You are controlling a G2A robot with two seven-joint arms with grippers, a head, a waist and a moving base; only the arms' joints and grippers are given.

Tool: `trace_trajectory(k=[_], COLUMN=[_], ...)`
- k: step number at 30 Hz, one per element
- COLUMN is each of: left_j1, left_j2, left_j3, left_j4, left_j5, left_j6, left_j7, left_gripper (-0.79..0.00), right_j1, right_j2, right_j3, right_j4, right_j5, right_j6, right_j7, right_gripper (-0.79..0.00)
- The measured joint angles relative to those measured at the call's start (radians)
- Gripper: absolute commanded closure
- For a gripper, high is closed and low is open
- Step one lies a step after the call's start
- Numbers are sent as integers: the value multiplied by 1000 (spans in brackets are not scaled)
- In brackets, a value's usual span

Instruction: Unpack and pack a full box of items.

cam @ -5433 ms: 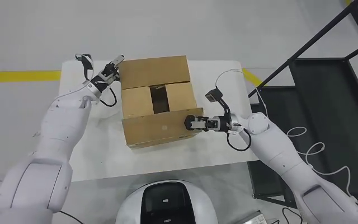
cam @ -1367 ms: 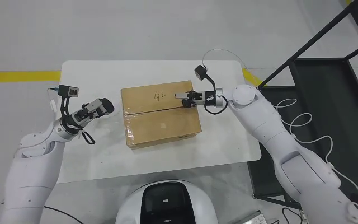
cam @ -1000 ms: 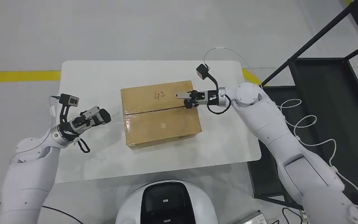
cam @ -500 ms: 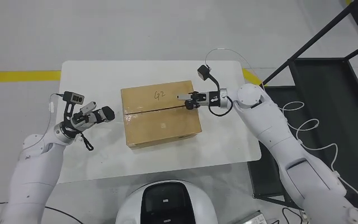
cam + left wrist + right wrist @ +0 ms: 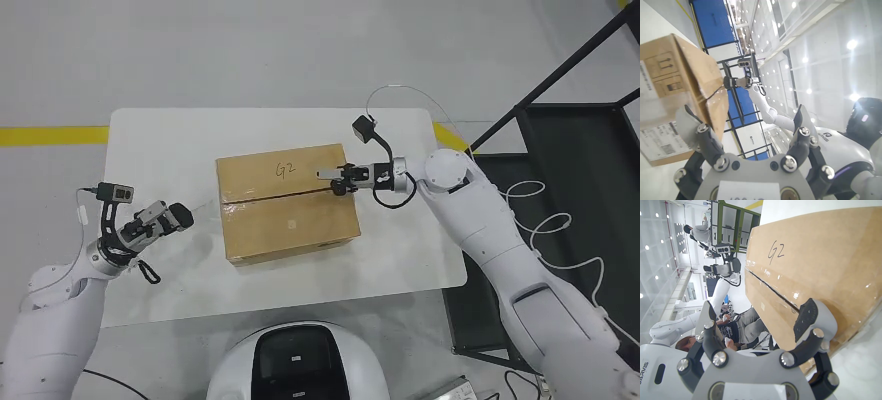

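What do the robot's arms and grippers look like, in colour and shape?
The left arm and right arm have smooth white shells with black cables looped at the wrists. The left gripper and right gripper have grey plates, black links, two pale fingers.

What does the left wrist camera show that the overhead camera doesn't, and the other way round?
Left wrist camera: the side of the box, with white stickers, and the left gripper open, close up. Overhead camera: the whole white table, the handwriting on the box's lid and the yellow floor line. Both: the closed box and the right gripper at its right edge.
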Motion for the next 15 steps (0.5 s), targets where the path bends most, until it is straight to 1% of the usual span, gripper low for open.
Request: trace_trajectory(k=[5,7,10,15], left_j1=[59,75,98,102], left_j2=[-4,-8,-14,-15], left_j3=[17,27,31,31], left_j4=[-16,-24,-41,-44], left_j5=[68,63,33,28], left_j6=[8,14,-5,-12], left_j7=[95,128,178,188], left_gripper=[-785,-785,-785,-785], right_j1=[-5,-7,-13,-28], right_j2=[2,3,6,12], right_j3=[11,14,21,42], right_j4=[-4,-8,-16,-23], right_j5=[-4,-9,-15,-16], right_j6=[-1,-2,-2,-9], right_j7=[5,6,7,8], right_gripper=[-785,-785,-785,-785])
